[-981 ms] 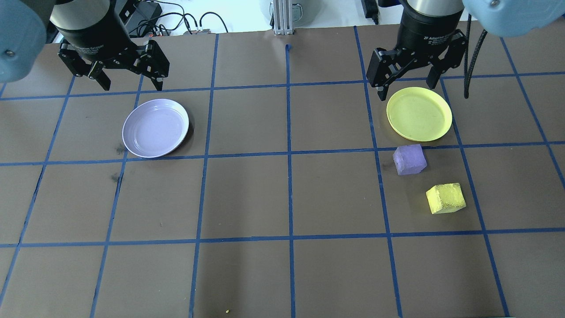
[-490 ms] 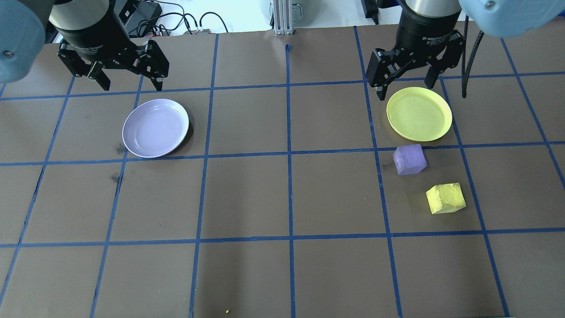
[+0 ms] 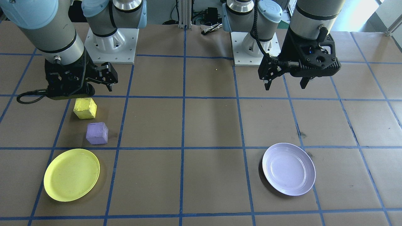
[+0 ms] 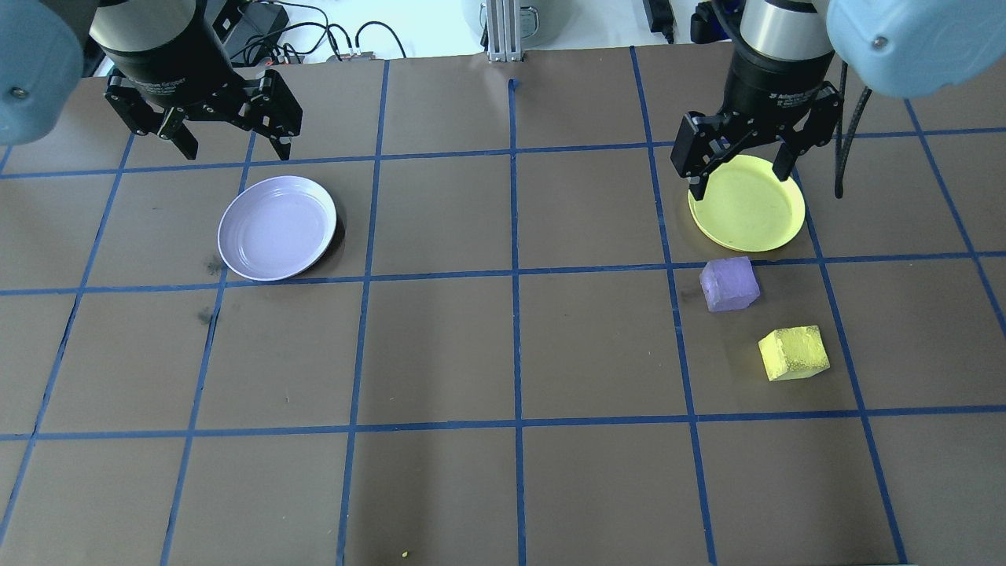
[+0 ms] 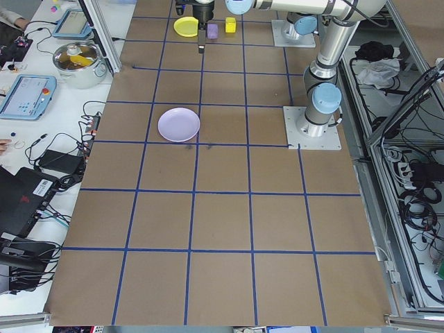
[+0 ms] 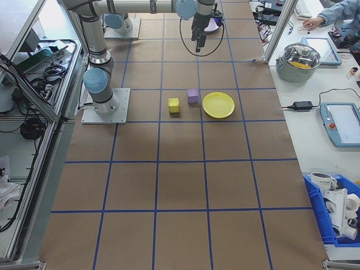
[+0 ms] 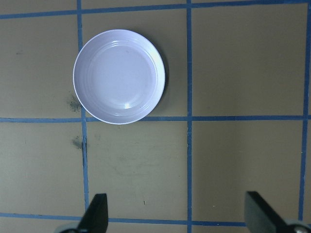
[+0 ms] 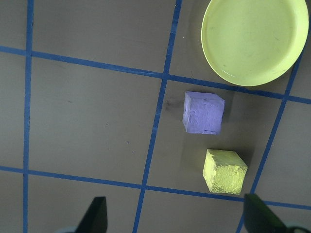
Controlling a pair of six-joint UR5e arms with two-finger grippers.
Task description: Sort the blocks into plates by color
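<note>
Both blocks [image 4: 729, 284] on table beside yellow plate [image 4: 747, 204]; left pincer [image 4: 229, 146], right pincer [image 4: 739, 173] wide open, empty

white print reading "adaptive gripper" stands on the right hand [image 4: 740, 170]; a mug [image 6: 323, 181] reads "home".

Brown paper covers the table [image 4: 440, 346], marked into squares by blue tape lines [image 4: 515, 275]. Beyond its far edge lie black cables [image 4: 314, 35] and a metal post [image 4: 503, 31]. On the side bench stand a steel pot [image 6: 302, 61] with a glass lid, a tablet [image 6: 343, 124], a power brick [image 6: 304, 105] and a blue bin [image 6: 337, 216] holding a mug [image 6: 322, 181]. A person's sleeve [image 6: 337, 11] shows at the far corner.
</note>
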